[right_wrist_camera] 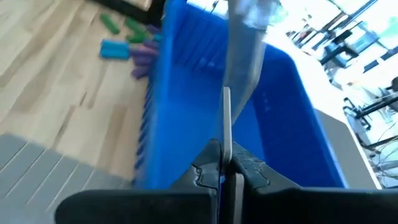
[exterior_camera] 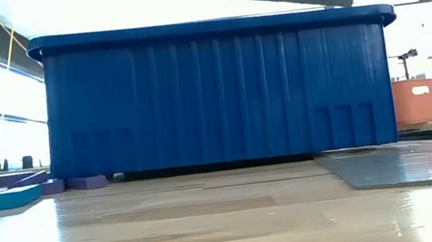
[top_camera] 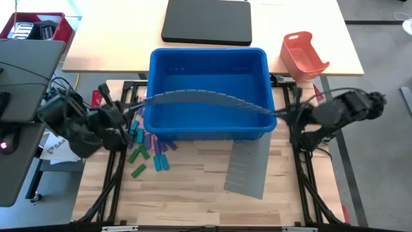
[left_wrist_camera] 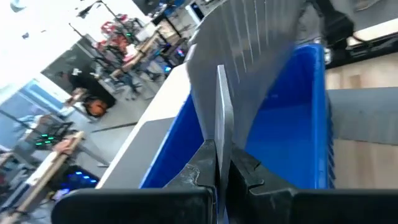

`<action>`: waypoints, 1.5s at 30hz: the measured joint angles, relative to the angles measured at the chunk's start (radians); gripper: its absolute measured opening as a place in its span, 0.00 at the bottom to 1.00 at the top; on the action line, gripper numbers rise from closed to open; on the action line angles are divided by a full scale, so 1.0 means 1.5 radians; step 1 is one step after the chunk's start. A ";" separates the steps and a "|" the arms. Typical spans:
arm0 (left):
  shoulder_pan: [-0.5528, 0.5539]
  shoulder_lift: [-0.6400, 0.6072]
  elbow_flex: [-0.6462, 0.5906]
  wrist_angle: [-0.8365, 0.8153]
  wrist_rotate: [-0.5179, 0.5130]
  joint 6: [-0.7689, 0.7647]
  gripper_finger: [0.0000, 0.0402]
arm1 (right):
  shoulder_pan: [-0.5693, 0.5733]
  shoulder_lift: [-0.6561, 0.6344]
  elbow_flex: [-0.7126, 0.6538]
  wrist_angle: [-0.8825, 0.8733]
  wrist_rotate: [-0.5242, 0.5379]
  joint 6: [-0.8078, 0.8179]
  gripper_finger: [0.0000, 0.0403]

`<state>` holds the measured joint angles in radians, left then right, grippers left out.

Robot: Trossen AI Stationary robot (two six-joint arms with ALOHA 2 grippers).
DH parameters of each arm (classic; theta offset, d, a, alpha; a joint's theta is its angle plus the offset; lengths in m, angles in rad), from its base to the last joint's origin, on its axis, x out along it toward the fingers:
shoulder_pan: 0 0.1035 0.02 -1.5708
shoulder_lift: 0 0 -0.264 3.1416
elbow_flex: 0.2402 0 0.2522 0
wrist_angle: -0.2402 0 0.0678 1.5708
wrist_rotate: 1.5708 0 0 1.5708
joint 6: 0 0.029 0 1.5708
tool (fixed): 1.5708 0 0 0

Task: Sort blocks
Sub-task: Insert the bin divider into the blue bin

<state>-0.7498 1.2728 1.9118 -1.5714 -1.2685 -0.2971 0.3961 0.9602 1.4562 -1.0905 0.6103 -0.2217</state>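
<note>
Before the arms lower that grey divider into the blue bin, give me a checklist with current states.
1. Left gripper shut on the grey divider strip: ok.
2. Right gripper shut on its other end: ok.
3. Strip spans above the blue bin: ok.
4. Strip straight: not ok, bowed.
5. Bin interior free of blocks: ok in the high view.
6. Second divider sheet flat on the table, outside the bin: ok.

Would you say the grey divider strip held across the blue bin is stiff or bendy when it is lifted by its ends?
Probably bendy: the grey divider strip bows in an arc between the left gripper and right gripper, both shut on its ends. It looks thin edge-on, so likely light. Its slots may make it twist easily over the blue bin.
</note>
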 joint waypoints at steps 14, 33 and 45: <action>0.055 -0.041 -0.001 0.009 0.100 0.052 0.00 | -0.297 -0.083 0.010 0.163 -0.294 -0.142 0.01; 0.538 -0.188 -0.278 0.470 0.540 0.487 0.00 | -0.740 0.048 0.009 0.134 -0.704 -0.232 0.01; 0.875 -0.218 -0.361 0.560 0.915 0.589 0.00 | -0.930 0.084 0.055 -0.026 -0.929 -0.306 0.01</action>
<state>0.5620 0.9457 1.3697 -0.7313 0.1046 0.5871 -0.9992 1.0858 1.5387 -1.1294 -0.7834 -0.6811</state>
